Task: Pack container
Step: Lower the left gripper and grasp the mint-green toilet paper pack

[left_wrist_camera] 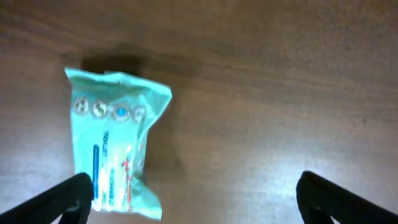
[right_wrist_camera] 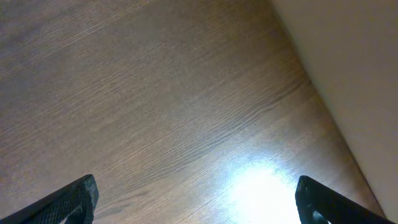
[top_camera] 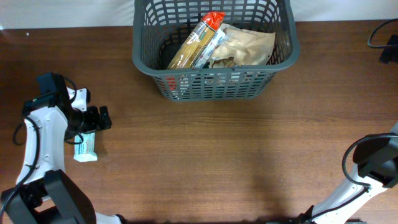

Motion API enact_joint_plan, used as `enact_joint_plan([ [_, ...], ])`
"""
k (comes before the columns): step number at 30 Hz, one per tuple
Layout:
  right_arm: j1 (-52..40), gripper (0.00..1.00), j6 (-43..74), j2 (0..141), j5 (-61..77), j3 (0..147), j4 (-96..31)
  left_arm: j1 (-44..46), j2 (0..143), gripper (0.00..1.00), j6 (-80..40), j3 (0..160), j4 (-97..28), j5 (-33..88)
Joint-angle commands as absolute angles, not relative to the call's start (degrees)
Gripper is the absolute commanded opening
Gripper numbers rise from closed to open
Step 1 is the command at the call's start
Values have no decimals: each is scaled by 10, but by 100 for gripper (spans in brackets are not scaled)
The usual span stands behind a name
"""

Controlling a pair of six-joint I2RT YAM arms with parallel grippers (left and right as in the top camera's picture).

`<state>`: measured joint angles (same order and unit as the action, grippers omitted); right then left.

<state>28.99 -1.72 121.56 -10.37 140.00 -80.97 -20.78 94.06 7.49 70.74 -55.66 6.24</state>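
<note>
Container (top_camera: pixel 214 85) is sitting at the far middle edge of the table (top_camera: pixel 217 162), well apart from both arms, presumably so that either one can be reaching it. It is showing as a big dark grey basket with lattice-slotted walls, rounded corners and a solid rim, and it is already holding a long yellow pasta packet (top_camera: pixel 198 40) leaning across a crumpled beige pouch (top_camera: pixel 249 45). Left gripper (left_wrist_camera: pixel 194 198) is hanging over a teal packet (left_wrist_camera: pixel 118 146) lying flat on the wood, its jaws spread wide and gripping nothing. The packet is lying toward one finger rather than centred, so I judge it is lining up for a pick. Right gripper (right_wrist_camera: pixel 196 200) is released too, hanging over bare table near the edge, likely keeping out of the way.
</note>
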Motion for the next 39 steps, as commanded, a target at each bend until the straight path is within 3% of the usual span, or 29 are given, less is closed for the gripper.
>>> enact_joint_plan([
  [1, 289, 99, -14, 1203, -103, 1403, -810, -212, 919, 99, 87, 704, -543, 56],
  [8, 289, 99, -14, 1203, -103, 1403, -810, -212, 920, 99, 116, 704, -539, -83],
  [19, 289, 99, -14, 1203, -103, 1403, -810, -218, 920, 99, 127, 703, -590, -114],
  [31, 289, 99, -14, 1203, -103, 1403, -809, -301, 933, 99, 136, 703, -592, -47],
  [39, 289, 99, -14, 1203, -103, 1403, -809, -304, 990, 99, 164, 703, -579, -5],
])
